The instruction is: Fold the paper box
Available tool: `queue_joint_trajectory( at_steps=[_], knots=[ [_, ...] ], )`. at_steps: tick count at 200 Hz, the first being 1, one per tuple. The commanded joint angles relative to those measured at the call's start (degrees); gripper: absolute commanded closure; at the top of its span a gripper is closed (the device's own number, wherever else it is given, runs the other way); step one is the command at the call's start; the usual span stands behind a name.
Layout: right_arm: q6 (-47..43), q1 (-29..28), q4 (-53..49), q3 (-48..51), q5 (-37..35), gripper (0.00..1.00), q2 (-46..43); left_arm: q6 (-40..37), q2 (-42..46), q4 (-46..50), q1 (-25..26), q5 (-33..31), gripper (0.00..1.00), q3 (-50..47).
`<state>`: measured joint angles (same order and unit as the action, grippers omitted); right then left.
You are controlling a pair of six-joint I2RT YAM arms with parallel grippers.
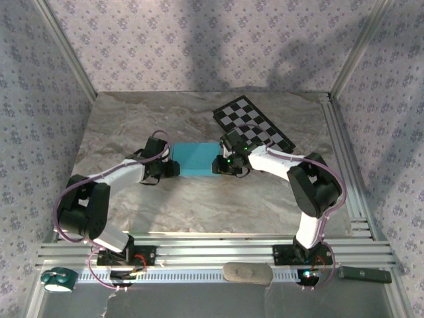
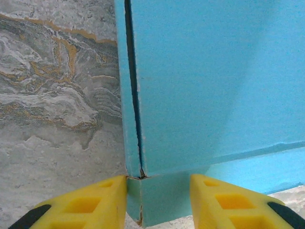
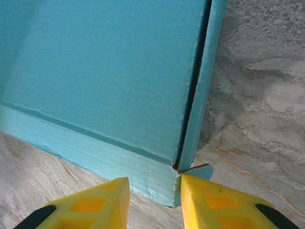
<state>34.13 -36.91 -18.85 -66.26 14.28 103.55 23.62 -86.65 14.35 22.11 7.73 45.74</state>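
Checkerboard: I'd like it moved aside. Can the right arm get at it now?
Probably yes: the checkerboard lies beyond the right claw, nothing between, though that claw straddles the paper box corner.

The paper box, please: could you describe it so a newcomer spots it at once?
On the marbled table, look midway between the left gripper and right gripper. The paper box lies there, flat and turquoise; the checkerboard nearby is black and white.

Your rig sat inside a booth with lilac floral-print walls (image 1: 199,40), and you had soft grey shadows falling across the back one. The tabletop (image 1: 199,209) had a grey marble look with tan veins. Aluminium posts (image 1: 66,48) ran up the corners, slotted rails (image 1: 218,253) lined the near edge. Lighting looked pretty even.
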Motion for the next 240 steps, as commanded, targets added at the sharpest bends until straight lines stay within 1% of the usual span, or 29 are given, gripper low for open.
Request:
queue_joint_trajectory(
  at_steps=[1,67,114,153,187,240],
  knots=[
    [0.6,-0.2,-0.1,0.3,-0.1,0.66,0.7,0.7,2.0,0.3,0.7,0.8,0.61,0.2],
    [0.6,-0.3,-0.9,0.2,0.2,0.68,0.9,2.3,3.5,1.2,1.1,2.0,0.62,-0.6],
    [0.9,-0.3,-2.2,-0.6,0.7,0.68,0.6,2.2,2.5,3.0,1.0,2.4,0.62,-0.3],
    [0.3,-0.6,-4.8,-0.9,-0.9,0.67,0.8,3.3,2.9,1.9,1.1,1.9,0.62,-2.1],
    [0.0,-1.1,-5.6,0.4,-2.5,0.65,-0.2,4.3,5.0,1.7,1.1,1.9,0.62,-3.2],
    [-0.4,-1.5,-5.9,-1.5,-2.3,0.64,1.5,4.9,5.8,1.3,1.3,2.8,0.61,-3.5]
  ],
)
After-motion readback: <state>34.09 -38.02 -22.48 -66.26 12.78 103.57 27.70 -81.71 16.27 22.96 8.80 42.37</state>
